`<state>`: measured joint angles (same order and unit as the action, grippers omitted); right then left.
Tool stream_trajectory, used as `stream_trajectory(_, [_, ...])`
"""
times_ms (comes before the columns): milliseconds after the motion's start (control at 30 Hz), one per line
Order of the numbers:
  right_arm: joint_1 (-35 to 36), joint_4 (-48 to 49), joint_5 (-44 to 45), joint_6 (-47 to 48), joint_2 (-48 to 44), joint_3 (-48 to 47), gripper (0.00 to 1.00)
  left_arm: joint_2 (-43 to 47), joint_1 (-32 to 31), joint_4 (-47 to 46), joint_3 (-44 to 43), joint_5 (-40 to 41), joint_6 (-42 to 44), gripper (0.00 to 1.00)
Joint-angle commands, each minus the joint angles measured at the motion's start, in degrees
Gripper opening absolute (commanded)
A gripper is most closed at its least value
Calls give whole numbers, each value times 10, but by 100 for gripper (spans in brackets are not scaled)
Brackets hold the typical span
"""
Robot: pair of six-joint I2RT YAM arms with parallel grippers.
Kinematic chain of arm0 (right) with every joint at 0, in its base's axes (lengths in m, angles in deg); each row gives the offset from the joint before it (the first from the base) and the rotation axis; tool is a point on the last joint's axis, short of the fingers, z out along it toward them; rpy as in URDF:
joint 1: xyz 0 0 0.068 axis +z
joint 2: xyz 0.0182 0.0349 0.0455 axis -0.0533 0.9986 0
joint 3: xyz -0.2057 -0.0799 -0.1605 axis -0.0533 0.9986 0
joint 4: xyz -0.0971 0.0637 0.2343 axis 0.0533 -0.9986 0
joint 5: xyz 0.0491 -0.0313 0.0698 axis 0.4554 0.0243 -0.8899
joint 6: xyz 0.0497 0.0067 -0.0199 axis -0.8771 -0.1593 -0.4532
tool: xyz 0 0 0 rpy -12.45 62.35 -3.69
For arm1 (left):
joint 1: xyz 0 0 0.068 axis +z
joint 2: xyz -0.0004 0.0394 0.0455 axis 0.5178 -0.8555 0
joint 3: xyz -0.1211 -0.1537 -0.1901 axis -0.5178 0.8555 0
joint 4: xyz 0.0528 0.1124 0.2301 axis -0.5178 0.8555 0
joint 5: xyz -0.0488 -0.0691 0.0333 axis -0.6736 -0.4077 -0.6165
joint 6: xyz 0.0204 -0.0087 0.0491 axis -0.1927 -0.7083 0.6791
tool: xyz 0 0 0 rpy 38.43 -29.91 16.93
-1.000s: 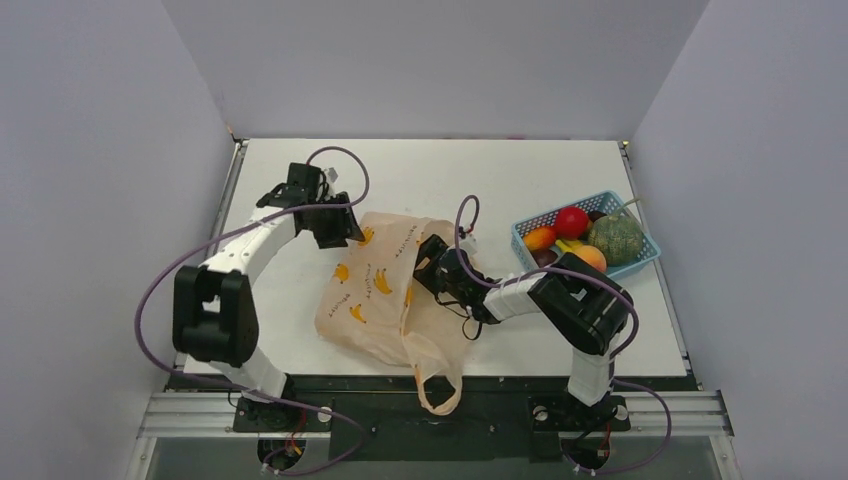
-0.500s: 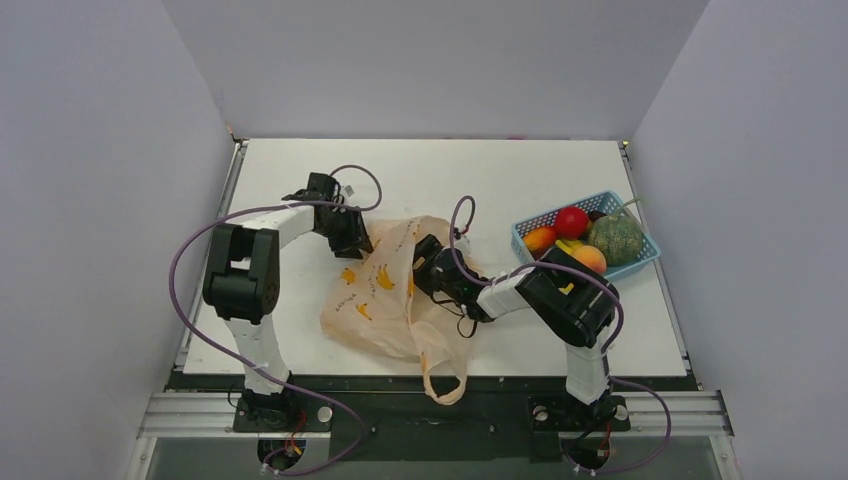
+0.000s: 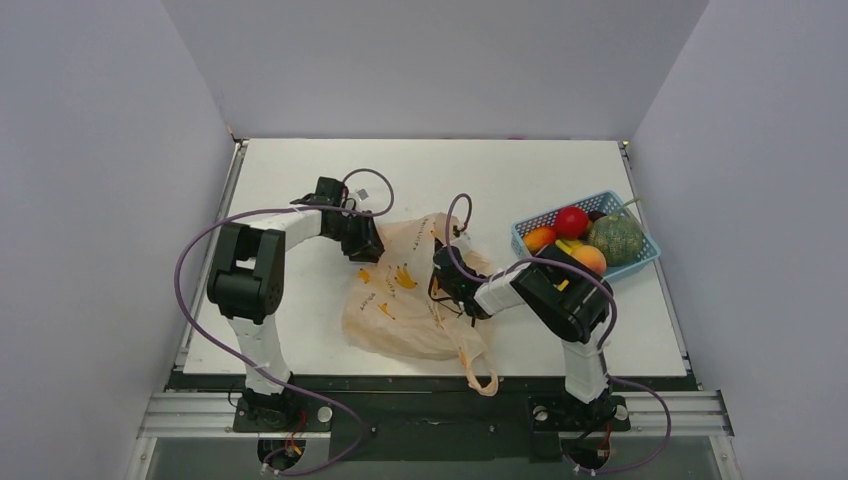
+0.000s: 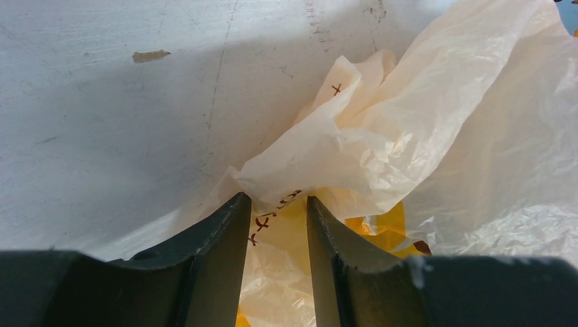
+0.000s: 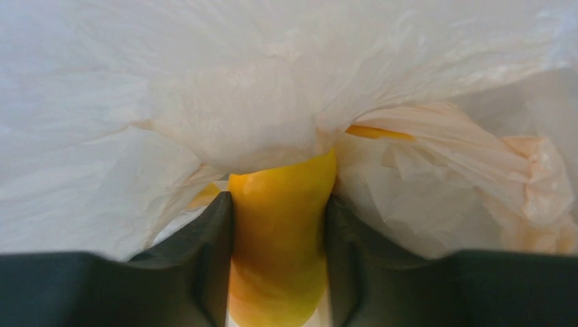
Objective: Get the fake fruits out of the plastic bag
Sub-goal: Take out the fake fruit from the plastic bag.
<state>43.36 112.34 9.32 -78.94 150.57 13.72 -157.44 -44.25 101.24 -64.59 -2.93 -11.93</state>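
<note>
Bag (image 3: 405, 310) lies crumpled mid-table (image 3: 310, 310). Its long axis runs diagonally from the far-left corner to the near right, with a loop handle (image 3: 483, 372) pointing at the near edge.

Left claw (image 4: 278, 201) is at the far-left corner of the bag, nearly closed, with a fold of bag film loose in the narrow gap between its fingers.

Right claw (image 5: 279, 197) is pushed into the bag from the right, film all around it, and is clamped on a smooth yellow fruit (image 5: 279, 238). The fruit's long axis lies along the fingers, its tip pointing away from the wrist. Can't tell which fruit it is.

Blue basket (image 3: 548, 212) sits far right, a short way from the bag. It holds a red fruit (image 3: 572, 221), a green melon (image 3: 614, 239), an orange fruit (image 3: 539, 238) and a peach-coloured one (image 3: 590, 258), packed touching.
</note>
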Motion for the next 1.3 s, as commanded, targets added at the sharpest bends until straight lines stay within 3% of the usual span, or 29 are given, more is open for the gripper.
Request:
stream_trajectory(0, [-10, 6, 13, 60, -47, 18, 6, 5, 3, 13, -29, 0, 14, 34])
stream_trajectory(33, [-13, -6, 18, 70, -70, 22, 0, 11, 6, 16, -30, 3, 15, 34])
stream_trajectory(267, [-24, -315, 76, 256, -180, -38, 0, 56, 17, 27, -35, 31, 29, 40])
stream_trajectory(567, [-47, -586, 110, 445, -262, -119, 0, 118, 17, 61, -54, 94, 61, 43])
stream_trajectory(867, [-61, -646, -57, 480, -235, -226, 0, 133, 17, 61, -52, 79, 70, 45])
stream_trajectory(1033, [-44, -761, -138, 504, -155, -323, 0, 135, 17, 74, -58, 93, 80, 45])
stream_trajectory(1267, [-49, -834, -23, 541, -212, -301, 0, 152, 17, 76, -58, 107, 86, 45])
